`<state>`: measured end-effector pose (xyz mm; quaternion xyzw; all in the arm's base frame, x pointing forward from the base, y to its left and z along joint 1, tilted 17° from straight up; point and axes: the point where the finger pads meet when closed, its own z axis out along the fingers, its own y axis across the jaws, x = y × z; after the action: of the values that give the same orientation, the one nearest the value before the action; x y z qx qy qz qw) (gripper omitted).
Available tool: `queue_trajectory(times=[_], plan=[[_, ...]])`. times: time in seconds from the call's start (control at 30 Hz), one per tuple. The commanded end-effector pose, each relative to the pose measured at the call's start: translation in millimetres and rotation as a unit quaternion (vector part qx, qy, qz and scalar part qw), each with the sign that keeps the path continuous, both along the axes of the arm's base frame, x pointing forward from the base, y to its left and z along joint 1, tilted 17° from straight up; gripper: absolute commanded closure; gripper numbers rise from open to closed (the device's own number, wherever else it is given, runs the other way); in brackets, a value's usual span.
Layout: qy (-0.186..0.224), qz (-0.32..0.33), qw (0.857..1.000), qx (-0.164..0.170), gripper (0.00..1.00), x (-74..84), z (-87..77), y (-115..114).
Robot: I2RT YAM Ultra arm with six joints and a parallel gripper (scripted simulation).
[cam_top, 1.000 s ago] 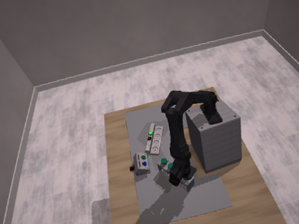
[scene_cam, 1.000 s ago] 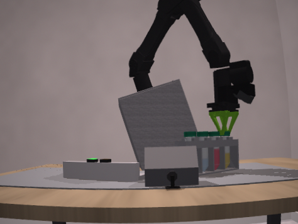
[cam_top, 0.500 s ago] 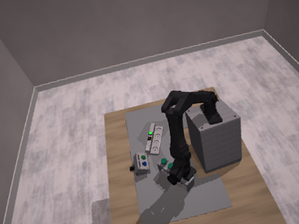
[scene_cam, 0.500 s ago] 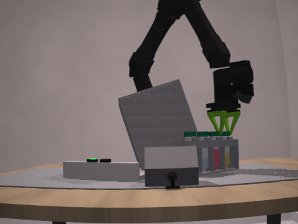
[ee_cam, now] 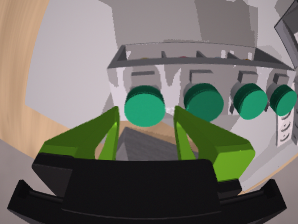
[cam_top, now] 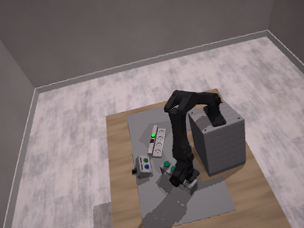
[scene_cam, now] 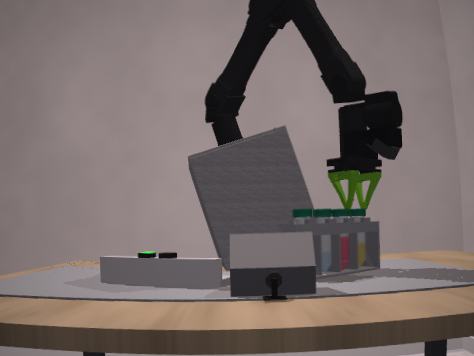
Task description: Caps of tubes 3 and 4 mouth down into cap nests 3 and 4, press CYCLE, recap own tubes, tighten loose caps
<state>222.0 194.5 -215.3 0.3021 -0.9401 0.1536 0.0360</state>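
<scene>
The decapping station (scene_cam: 372,235) (ee_cam: 200,52) holds several tubes, each with a green cap on. My gripper (ee_cam: 146,112) (scene_cam: 356,206) (cam_top: 187,181) is open and holds nothing. It hangs just over the end cap (ee_cam: 144,106) (scene_cam: 357,213), which is the leftmost in the wrist view. The green fingers stand to either side of that cap with a gap on each side. The other caps (ee_cam: 204,103) (ee_cam: 250,100) (scene_cam: 322,213) sit in line beside it. The green lamp (cam_top: 152,135) (scene_cam: 146,254) on the cap tray's console is lit. The nests of the cap tray (cam_top: 158,142) look empty.
The key desk (cam_top: 144,166) (scene_cam: 272,265) with the blue key (cam_top: 147,167) and the green key (cam_top: 145,159) stands left of the station. The grey pedestal (cam_top: 220,143) (scene_cam: 250,185) under the arm's base rises close behind the station.
</scene>
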Motion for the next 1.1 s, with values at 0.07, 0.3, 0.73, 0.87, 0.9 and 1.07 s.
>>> queue_trajectory(times=[0.07, 0.3, 0.73, 0.87, 0.9, 1.07], plan=[[-0.010, 0.003, 1.000, 0.011, 0.51, 4.1, 23.4, 14.8], [-0.010, 0.003, 1.000, 0.011, 0.51, 3.6, 35.3, 18.5], [0.039, 0.161, 0.986, 0.005, 0.51, 36.4, 48.6, -20.1], [0.039, 0.161, 0.986, 0.005, 0.51, 36.4, 48.6, -20.1], [0.039, 0.161, 0.986, 0.005, 0.51, 36.4, 48.6, -20.2], [0.039, 0.161, 0.986, 0.005, 0.51, 36.9, 40.0, -22.8]])
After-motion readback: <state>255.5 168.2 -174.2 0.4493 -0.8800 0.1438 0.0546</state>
